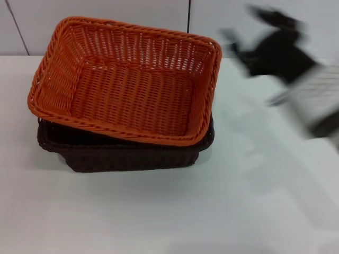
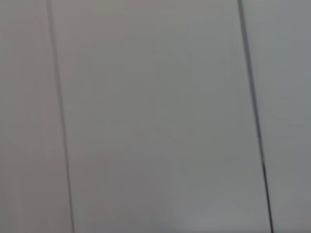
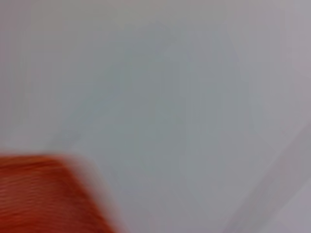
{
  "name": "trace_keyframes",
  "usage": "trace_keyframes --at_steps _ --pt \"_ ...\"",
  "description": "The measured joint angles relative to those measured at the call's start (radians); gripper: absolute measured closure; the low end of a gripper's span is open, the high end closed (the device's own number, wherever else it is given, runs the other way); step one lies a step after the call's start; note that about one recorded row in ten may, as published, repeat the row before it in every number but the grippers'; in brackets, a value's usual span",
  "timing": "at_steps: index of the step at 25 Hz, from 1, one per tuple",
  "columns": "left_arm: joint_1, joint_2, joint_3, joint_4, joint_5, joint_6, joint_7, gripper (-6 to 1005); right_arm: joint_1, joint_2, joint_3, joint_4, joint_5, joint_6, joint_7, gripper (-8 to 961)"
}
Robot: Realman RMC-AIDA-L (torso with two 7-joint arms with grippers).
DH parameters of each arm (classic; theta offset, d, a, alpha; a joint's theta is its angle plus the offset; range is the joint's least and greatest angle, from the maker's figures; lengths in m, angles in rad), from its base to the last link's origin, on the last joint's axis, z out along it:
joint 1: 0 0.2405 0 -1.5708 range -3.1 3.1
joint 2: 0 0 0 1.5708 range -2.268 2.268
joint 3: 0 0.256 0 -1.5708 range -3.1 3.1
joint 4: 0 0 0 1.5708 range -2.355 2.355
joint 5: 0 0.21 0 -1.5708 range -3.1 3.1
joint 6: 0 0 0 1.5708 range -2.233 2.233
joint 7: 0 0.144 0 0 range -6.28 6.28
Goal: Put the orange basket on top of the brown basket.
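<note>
The orange basket (image 1: 127, 79) rests on top of the brown basket (image 1: 122, 151) at the left of the white table, slightly askew, tilted up at its far side. Only the brown basket's rim and front wall show beneath it. My right arm and gripper (image 1: 249, 45) are in the air at the upper right, blurred, apart from the baskets and holding nothing that I can see. A blurred corner of the orange basket (image 3: 43, 194) shows in the right wrist view. My left gripper is out of view; the left wrist view shows only a pale wall.
The white table (image 1: 254, 201) stretches to the right and front of the baskets. A pale panelled wall (image 1: 132, 10) with dark seams stands behind the table.
</note>
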Motion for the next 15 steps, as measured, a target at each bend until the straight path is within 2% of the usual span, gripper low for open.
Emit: trace_keyframes --at_steps 2,4,7,8,9,12,15 --pt "0.01 0.001 -0.008 0.006 0.0 0.008 -0.034 216 -0.031 -0.003 0.032 0.199 0.155 0.344 0.133 381" --pt "0.016 0.003 -0.018 0.022 -0.001 0.015 -0.066 216 -0.033 -0.008 0.037 0.363 0.326 0.604 0.228 381" --pt "0.008 0.002 -0.03 0.066 -0.001 0.03 -0.097 216 -0.028 -0.006 0.046 0.562 0.486 0.885 0.345 381" --pt "0.005 0.002 -0.031 0.077 -0.001 0.032 -0.112 216 -0.028 -0.006 0.046 0.562 0.486 0.885 0.345 381" --pt "0.005 0.003 -0.033 0.079 -0.001 0.033 -0.123 216 -0.016 -0.005 0.041 0.639 0.545 0.933 0.363 380" --pt "0.006 0.003 -0.042 0.088 -0.001 0.045 -0.168 216 0.005 -0.004 0.031 0.701 0.591 0.945 0.366 380" --pt "0.006 0.002 -0.043 0.099 -0.001 0.049 -0.173 216 0.009 -0.004 0.017 0.708 0.606 0.945 0.367 380"
